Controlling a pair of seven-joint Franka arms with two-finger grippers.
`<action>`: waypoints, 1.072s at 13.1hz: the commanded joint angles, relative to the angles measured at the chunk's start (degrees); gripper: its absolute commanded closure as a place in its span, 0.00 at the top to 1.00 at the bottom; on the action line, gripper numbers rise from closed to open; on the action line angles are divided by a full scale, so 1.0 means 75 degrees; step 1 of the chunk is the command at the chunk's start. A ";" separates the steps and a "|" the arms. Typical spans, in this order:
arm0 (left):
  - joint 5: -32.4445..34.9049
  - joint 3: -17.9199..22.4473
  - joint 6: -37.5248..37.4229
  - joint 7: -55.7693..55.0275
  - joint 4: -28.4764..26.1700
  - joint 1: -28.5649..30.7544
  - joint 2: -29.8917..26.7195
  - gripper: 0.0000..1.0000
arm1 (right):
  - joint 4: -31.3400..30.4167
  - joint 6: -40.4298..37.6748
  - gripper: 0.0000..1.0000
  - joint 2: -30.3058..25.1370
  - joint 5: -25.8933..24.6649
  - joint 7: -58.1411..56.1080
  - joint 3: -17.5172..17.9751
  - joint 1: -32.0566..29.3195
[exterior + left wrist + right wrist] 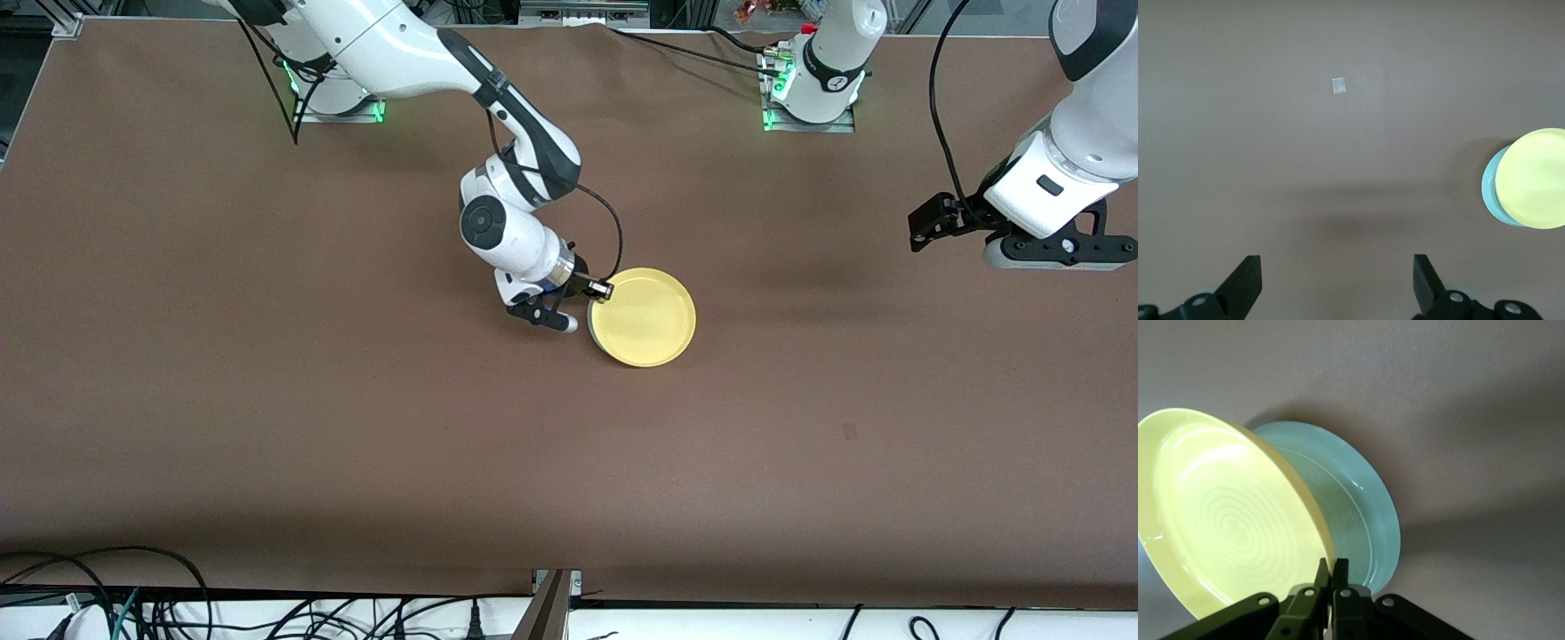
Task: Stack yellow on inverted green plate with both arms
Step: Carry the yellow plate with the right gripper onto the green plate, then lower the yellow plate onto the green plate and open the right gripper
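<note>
The yellow plate is over the pale green plate near the table's middle, open side up. My right gripper is shut on the yellow plate's rim at the side toward the right arm's end of the table. In the right wrist view my right gripper pinches the yellow plate's rim, and that plate is held tilted in the air above the green plate. In the left wrist view the yellow plate covers most of the green plate. My left gripper is open and empty, waiting high over the table's left-arm end.
A small square of tape lies on the brown tabletop, nearer the front camera than the plates; it also shows in the left wrist view. Cables hang along the table's front edge.
</note>
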 commanded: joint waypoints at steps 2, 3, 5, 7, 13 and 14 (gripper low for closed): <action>-0.0187 0.0000 -0.0172 0.0127 0.0176 0.0020 0.0061 1.00 | -0.0123 0.0055 0.00 -0.0047 0.0010 0.0134 -0.0083 0.0135; -0.0187 -0.0012 -0.0172 0.0127 0.0176 0.0020 0.0061 1.00 | -0.0147 0.0055 0.00 -0.0058 0.0010 0.0088 -0.0094 0.0135; -0.0187 -0.0012 -0.0172 0.0127 0.0176 0.0020 0.0061 1.00 | -0.0170 0.0020 0.00 -0.0082 -0.0025 0.0006 -0.0129 0.0088; -0.0187 -0.0012 -0.0172 0.0127 0.0176 0.0020 0.0061 1.00 | -0.0159 -0.0225 0.00 -0.0094 -0.0037 -0.0146 -0.0188 0.0076; -0.0105 -0.0012 -0.0184 0.0127 0.0187 -0.0038 0.0061 1.00 | -0.0170 -0.0449 0.00 -0.0082 -0.0224 -0.0147 -0.0188 0.0111; -0.0105 -0.0012 -0.0172 0.0127 0.0187 -0.0050 0.0061 1.00 | -0.0159 -0.0449 0.00 -0.0070 -0.0212 -0.0089 -0.0188 0.0123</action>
